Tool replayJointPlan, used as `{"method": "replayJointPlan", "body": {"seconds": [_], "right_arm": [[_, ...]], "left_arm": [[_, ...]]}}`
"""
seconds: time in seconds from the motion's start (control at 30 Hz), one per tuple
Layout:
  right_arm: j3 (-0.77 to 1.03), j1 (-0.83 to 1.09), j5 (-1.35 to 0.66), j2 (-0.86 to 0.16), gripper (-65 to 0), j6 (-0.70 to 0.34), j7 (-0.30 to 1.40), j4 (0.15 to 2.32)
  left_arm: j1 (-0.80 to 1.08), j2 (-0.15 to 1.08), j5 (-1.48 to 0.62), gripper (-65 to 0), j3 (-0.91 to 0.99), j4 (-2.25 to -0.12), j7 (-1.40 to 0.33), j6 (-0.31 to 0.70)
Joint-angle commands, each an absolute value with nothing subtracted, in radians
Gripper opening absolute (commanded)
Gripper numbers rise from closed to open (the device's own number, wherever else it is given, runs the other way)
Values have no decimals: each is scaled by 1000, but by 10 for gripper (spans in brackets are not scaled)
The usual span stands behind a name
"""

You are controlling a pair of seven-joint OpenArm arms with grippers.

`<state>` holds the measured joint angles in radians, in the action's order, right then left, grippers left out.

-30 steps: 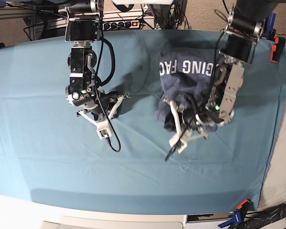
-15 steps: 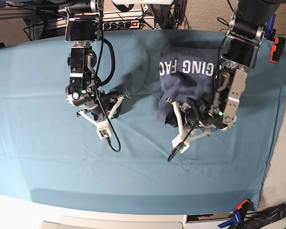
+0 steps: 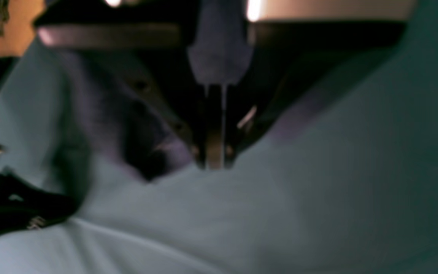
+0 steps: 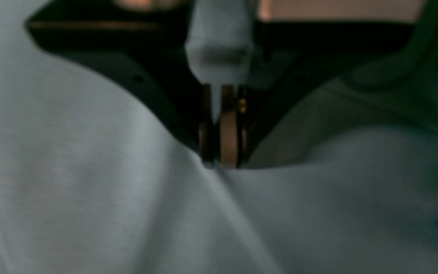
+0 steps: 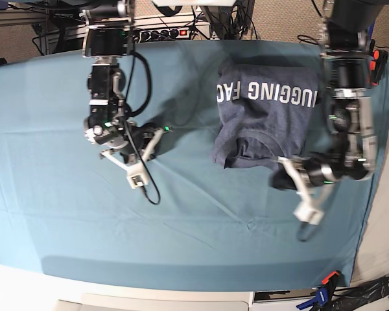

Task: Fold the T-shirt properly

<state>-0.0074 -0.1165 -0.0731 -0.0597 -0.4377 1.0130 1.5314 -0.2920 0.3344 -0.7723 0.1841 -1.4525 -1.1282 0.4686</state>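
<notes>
Jaws of the left gripper [image 3: 213, 160] pressed together, tips down at the teal table cloth [image 5: 201, 220], with a dark fold of the T-shirt [image 5: 266, 123] just beside them; whether any fabric is pinched, impossible to tell from the blurred wrist view. Right gripper [image 4: 221, 161] likewise closed, hanging empty above the cloth, well apart from the garment. T-shirt lying folded at the far side of the table, white lettering up, lower hem bunched. Judged to be a late step: the shirt already folded, the left arm drawing away from it. Next move likely drawing the arms back clear of the shirt. Left arm reaching down along the table's edge, forearm bent inward; right arm hanging from above, wrist angled low.
</notes>
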Motion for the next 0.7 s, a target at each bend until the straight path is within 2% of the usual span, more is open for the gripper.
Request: {"method": "replayJointPlan", "body": {"seconds": [0.0, 0.2, 0.37, 0.67], "right_arm": [[-5, -133, -56, -84, -600, -429, 1026, 1543], [-2, -132, -176, -133, -600, -429, 1068, 1578], [2, -113, -194, -133, -600, -428, 1113, 1754], [2, 105, -170, -133, -600, -426, 1128, 1990]], "left_arm": [[-312, 360, -813, -650, 207, -1468, -1119, 474], [-242, 450, -877, -650, 296, -1470, -1138, 500], [-140, 478, -897, -650, 361, -1505, -1153, 512], [119, 510, -924, -650, 521, -1683, -1182, 544]]}}
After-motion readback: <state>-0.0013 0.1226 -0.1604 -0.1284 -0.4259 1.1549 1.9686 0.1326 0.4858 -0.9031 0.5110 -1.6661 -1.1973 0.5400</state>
